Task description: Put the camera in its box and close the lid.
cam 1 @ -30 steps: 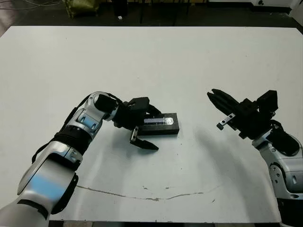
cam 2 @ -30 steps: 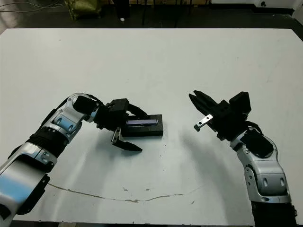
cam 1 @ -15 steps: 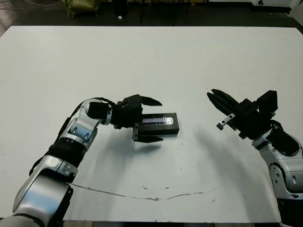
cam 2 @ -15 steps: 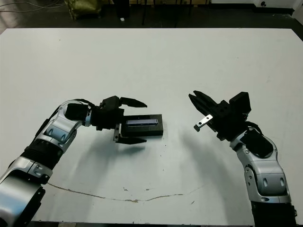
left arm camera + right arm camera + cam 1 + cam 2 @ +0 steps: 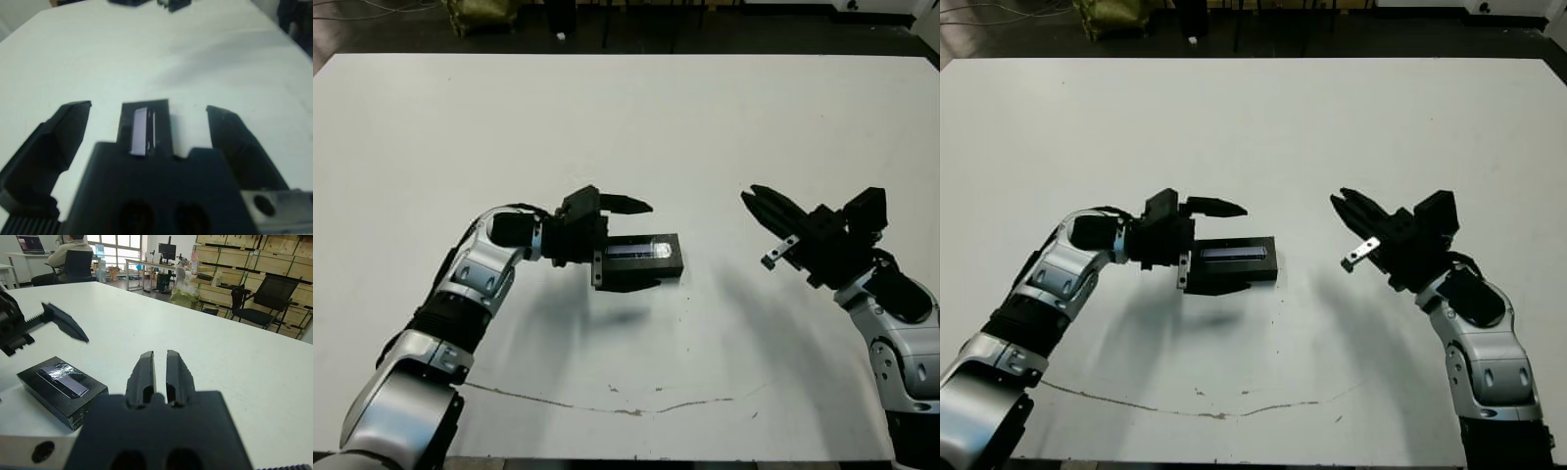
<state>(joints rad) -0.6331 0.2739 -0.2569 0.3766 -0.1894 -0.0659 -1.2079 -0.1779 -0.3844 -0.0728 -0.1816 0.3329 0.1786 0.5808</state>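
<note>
Left tool (image 5: 625, 245) spread, straddling closed box (image 5: 644, 260) | right tool (image 5: 762, 217) well apart

Head stereo looks down at table (image 5: 724, 127); wrist views close (both show lid (image 5: 63, 382)).

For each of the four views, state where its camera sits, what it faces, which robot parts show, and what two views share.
Left eye, right eye: head, looking down at the table; both arms show.
Left wrist: along the open left tool at the closed box.
Right wrist: along the shut right tool toward box and a seated person.
Both wrist views share the box.
</note>
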